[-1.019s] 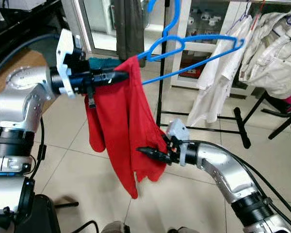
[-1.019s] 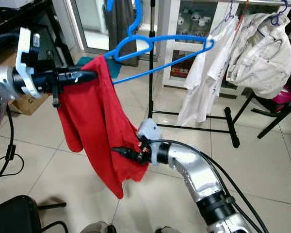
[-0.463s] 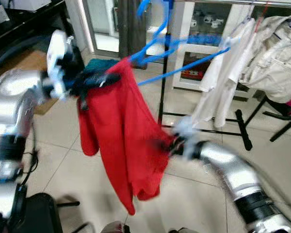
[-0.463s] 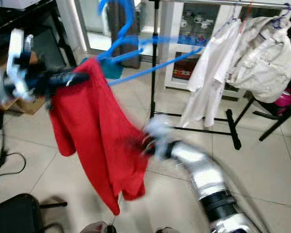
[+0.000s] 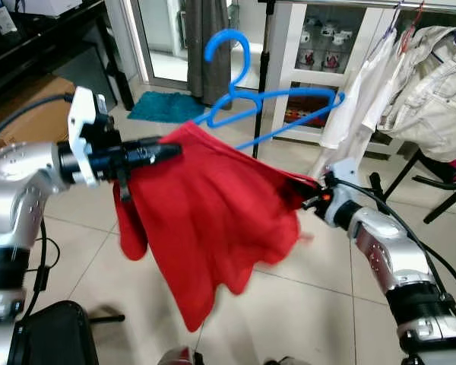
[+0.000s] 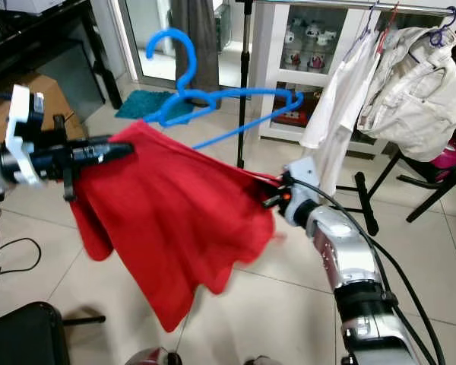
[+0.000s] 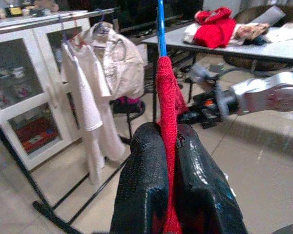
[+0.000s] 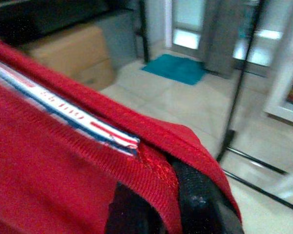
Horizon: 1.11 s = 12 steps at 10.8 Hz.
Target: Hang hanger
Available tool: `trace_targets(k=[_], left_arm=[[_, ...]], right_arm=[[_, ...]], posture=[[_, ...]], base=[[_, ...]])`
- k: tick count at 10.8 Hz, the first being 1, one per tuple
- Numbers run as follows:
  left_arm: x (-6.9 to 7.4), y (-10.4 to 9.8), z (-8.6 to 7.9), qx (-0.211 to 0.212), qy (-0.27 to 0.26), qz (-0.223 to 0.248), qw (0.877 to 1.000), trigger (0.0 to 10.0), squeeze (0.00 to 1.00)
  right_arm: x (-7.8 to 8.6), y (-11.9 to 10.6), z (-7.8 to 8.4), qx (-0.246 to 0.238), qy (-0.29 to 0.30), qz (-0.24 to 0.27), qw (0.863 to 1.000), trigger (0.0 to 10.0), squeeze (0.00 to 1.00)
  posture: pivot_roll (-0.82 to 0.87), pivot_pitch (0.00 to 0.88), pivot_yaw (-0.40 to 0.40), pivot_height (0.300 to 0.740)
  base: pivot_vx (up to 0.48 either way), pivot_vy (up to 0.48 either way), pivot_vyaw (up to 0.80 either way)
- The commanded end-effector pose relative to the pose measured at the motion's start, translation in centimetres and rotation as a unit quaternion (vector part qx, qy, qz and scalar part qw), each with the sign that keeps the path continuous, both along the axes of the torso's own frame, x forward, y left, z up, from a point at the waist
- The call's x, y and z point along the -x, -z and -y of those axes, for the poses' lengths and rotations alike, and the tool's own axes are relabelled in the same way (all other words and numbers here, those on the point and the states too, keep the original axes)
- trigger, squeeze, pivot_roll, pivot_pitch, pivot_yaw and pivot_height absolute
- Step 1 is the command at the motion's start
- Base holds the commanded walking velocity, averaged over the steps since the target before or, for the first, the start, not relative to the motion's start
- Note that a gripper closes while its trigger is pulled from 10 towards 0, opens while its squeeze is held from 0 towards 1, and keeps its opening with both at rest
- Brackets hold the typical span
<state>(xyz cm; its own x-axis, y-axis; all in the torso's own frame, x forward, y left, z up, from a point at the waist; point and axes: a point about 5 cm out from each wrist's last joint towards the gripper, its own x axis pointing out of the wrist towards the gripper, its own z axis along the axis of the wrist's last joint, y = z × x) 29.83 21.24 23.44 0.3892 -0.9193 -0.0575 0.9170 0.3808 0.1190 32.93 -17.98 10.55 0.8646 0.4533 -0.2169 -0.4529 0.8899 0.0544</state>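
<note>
The left gripper point(image 5: 163, 151) is clamped on the red sweater point(image 5: 213, 220) at the blue hanger point(image 5: 266, 106), and the right gripper point(image 5: 313, 199) pinches its far edge to stretch it, with the clothes rack point(image 5: 267, 76) and white shirts point(image 5: 410, 99) beyond the right gripper.

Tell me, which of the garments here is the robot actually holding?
The red garment, stretched between the left gripper and right gripper. The white clothes hang untouched on the rack behind.
</note>
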Motion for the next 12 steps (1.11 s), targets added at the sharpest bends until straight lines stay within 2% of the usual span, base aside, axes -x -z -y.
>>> trace_targets(k=[1,3,4,6,8,10,11,12], left_arm=[[1.2,-1.4,-0.5,0.027,0.009,0.02,0.999,0.0,0.0],[3.0,0.1,-0.5,0.015,0.037,-0.026,0.999,0.0,0.0],[3.2,0.5,-0.6,0.008,0.035,-0.032,0.999,0.0,0.0],[4.2,1.7,-0.9,-0.016,0.032,-0.062,0.997,0.0,0.0],[5.7,2.6,-0.4,-0.024,0.053,-0.101,0.993,0.0,0.0],[6.6,4.3,-0.4,-0.065,0.064,-0.138,0.986,0.0,0.0],[6.8,4.8,-0.7,-0.096,0.06,-0.144,0.983,0.0,0.0],[6.9,5.0,-0.8,-0.106,0.06,-0.146,0.982,0.0,0.0]], right_arm=[[-0.5,-0.1,2.7,0.014,0.076,-0.003,0.997,0.0,0.0],[-0.8,-0.8,4.0,0.015,0.101,0.012,0.995,0.0,0.0],[-0.9,-1.0,4.2,0.017,0.106,0.015,0.994,0.0,0.0],[-1.4,-1.7,5.8,0.021,0.143,0.027,0.989,0.0,0.0],[-1.8,-2.4,6.7,0.032,0.156,0.041,0.986,0.0,0.0],[-2.2,-3.6,7.8,0.043,0.17,0.059,0.983,0.0,0.0],[-2.4,-3.9,8.1,0.057,0.169,0.066,0.982,0.0,0.0],[-2.4,-4.0,8.1,0.061,0.169,0.067,0.981,0.0,0.0]], posture=[[-0.02,0.025,0.015,0.74],[-0.01,0.034,0.023,0.74],[-0.01,0.034,0.023,0.74],[-0.01,0.035,0.021,0.74],[-0.01,0.036,0.021,0.74],[-0.01,0.034,0.025,0.74],[-0.01,0.034,0.027,0.74],[-0.01,0.034,0.028,0.74]], base=[[0.0,0.0,0.0],[0.0,0.0,0.0],[0.0,0.0,0.0],[0.0,0.0,0.0],[0.0,0.0,0.0],[0.0,0.0,0.0],[0.0,0.0,0.0],[0.0,0.0,0.0]])
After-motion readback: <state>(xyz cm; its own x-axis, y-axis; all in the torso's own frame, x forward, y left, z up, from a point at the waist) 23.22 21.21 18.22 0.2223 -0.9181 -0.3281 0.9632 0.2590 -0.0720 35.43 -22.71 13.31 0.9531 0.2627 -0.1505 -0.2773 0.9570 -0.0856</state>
